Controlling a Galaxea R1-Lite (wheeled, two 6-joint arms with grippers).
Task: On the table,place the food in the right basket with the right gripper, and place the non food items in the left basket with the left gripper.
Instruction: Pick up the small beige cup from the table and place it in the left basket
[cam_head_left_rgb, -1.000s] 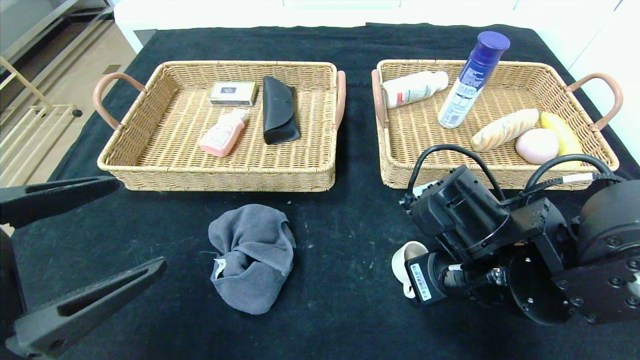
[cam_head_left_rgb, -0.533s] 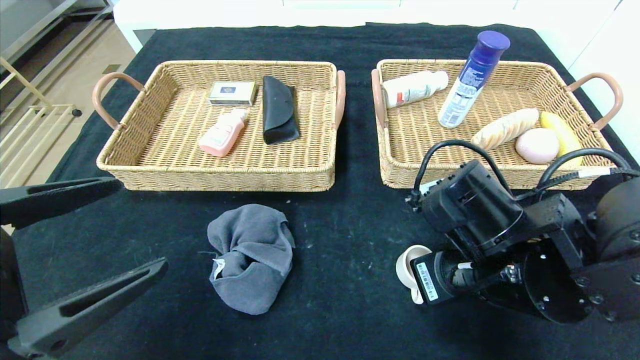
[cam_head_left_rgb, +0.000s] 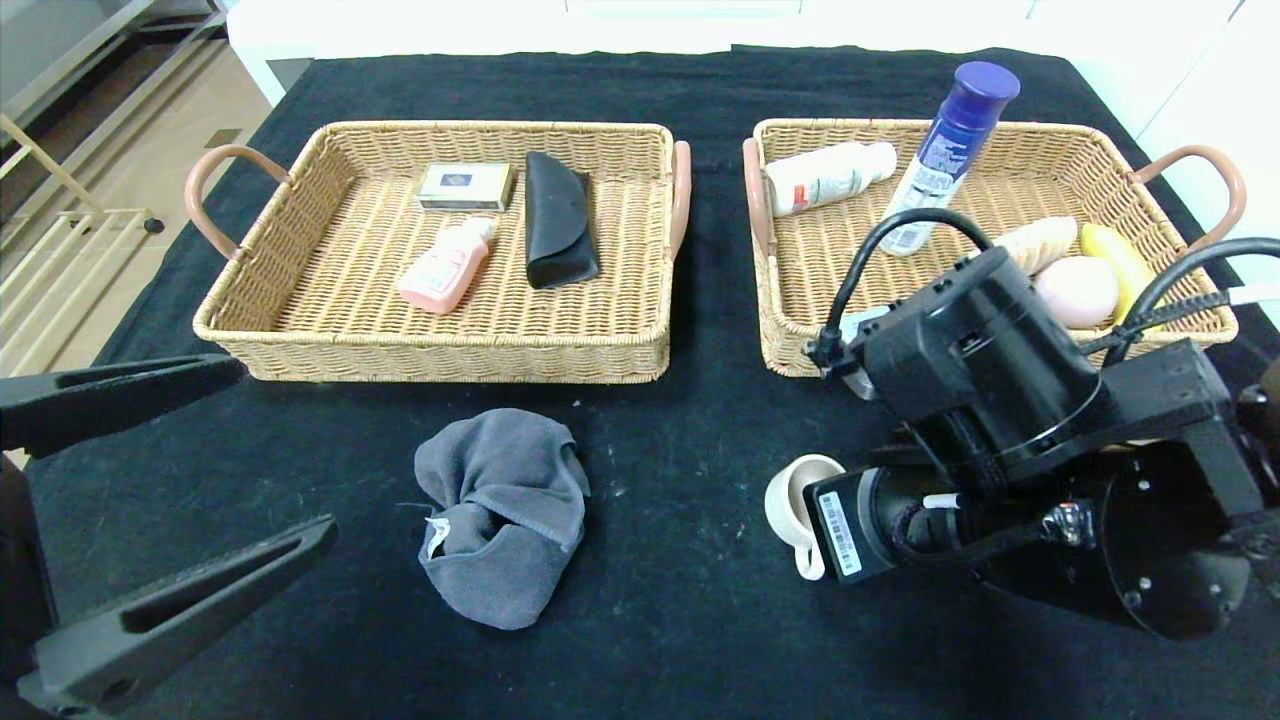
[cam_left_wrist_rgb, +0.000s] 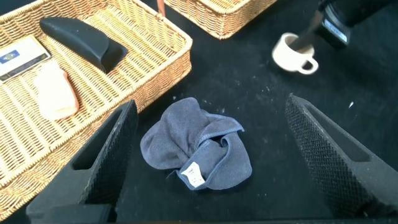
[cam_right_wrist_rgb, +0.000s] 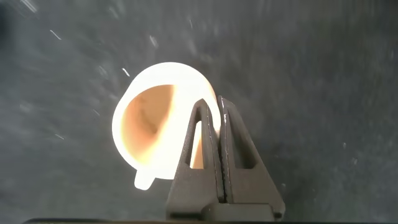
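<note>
My right gripper (cam_right_wrist_rgb: 214, 102) is shut on the wall of a cream cup (cam_right_wrist_rgb: 155, 124), one finger inside the rim and one outside. In the head view the cup (cam_head_left_rgb: 790, 500) shows at the tip of my right arm (cam_head_left_rgb: 1000, 400), just in front of the right basket (cam_head_left_rgb: 790, 345). A crumpled grey cloth (cam_head_left_rgb: 500, 515) lies on the black table in front of the left basket (cam_head_left_rgb: 450, 362). My left gripper (cam_head_left_rgb: 280, 448) hangs open at the near left. In its wrist view the cloth (cam_left_wrist_rgb: 193, 146) lies below and between the wide-apart fingers (cam_left_wrist_rgb: 109, 155).
The left basket holds a card box (cam_head_left_rgb: 465, 187), a pink bottle (cam_head_left_rgb: 445, 268) and a black case (cam_head_left_rgb: 558, 220). The right basket holds a white bottle (cam_head_left_rgb: 828, 177), a blue spray can (cam_head_left_rgb: 945, 150), a bread roll (cam_head_left_rgb: 1040, 243), a pink round item (cam_head_left_rgb: 1075, 290) and a banana (cam_head_left_rgb: 1115, 255).
My right arm has risen and moved toward the right basket, and the cup in its grip has shifted slightly left. The left gripper and the cloth have not moved.
</note>
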